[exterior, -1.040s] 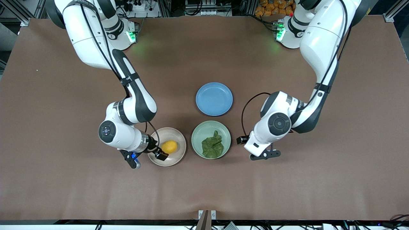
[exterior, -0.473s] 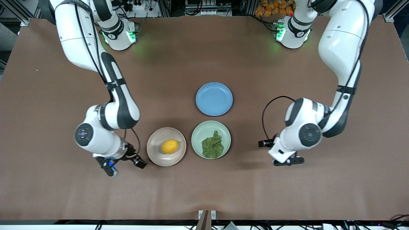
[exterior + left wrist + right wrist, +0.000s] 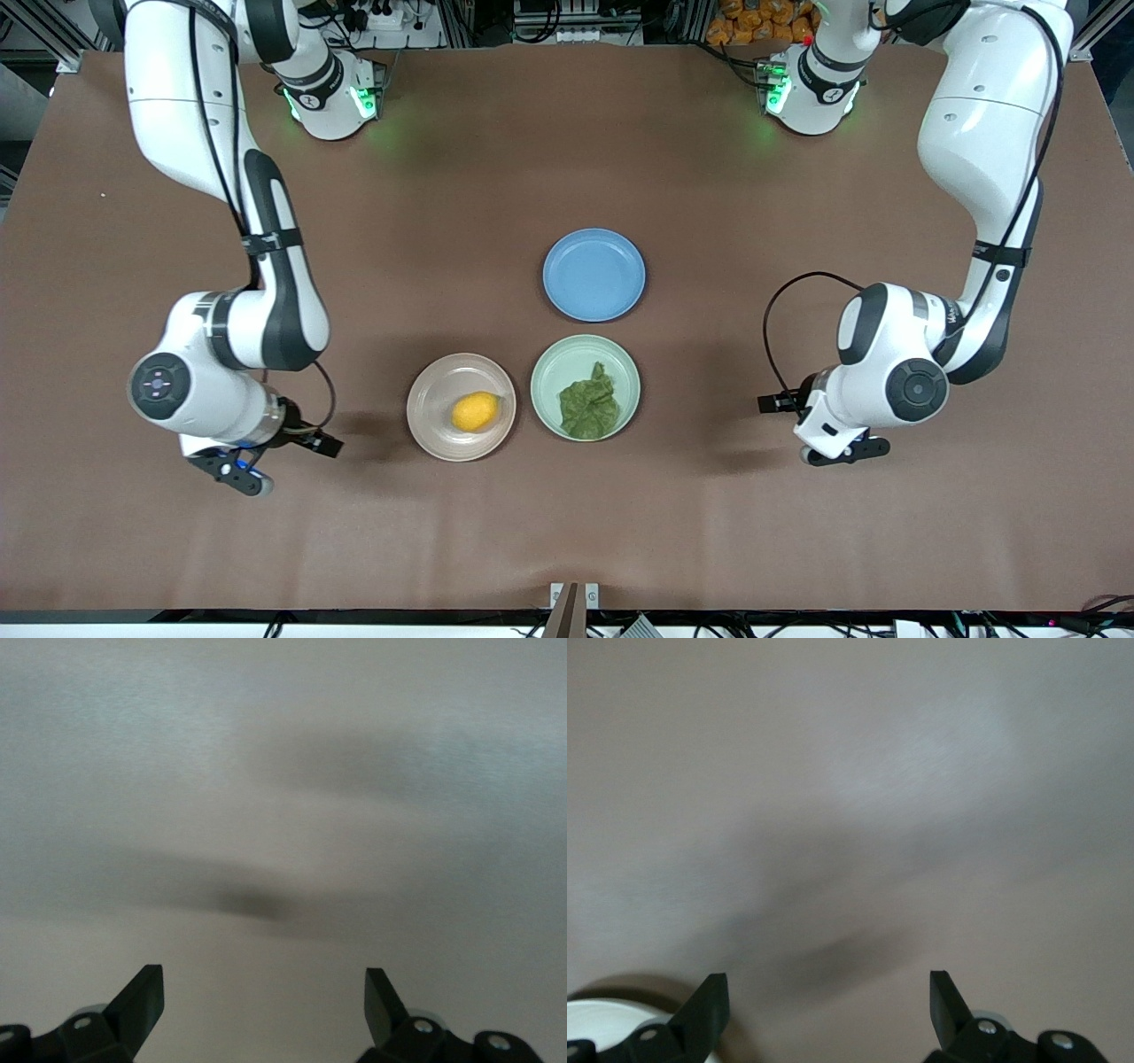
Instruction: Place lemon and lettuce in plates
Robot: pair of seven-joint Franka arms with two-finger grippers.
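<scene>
As seen from the front camera, the lemon [image 3: 474, 412] lies in the pale pink-beige plate [image 3: 431, 433], and the lettuce [image 3: 589, 407] lies in the pale mint green plate [image 3: 547, 365] just beside it toward the left arm's end of the table. A blue plate [image 3: 594, 275] sits farther from the camera, close to the green one. The right gripper [image 3: 237, 471] hangs over bare brown table [image 3: 567, 523] toward the right arm's end, apart from the pink-beige plate. The left gripper [image 3: 843, 453] hangs over bare table toward the left arm's end, well apart from the green plate.

In the left wrist view, the left gripper [image 3: 264, 1005] has its two fingers [image 3: 142, 1001] spread wide with nothing between them; only blurred table surface shows below.

In the right wrist view, the right gripper [image 3: 828, 1008] likewise stands wide apart and holds nothing. A pale rounded object [image 3: 611, 1023] shows at the frame edge next to one finger [image 3: 706, 1005]; what it is cannot be told.
</scene>
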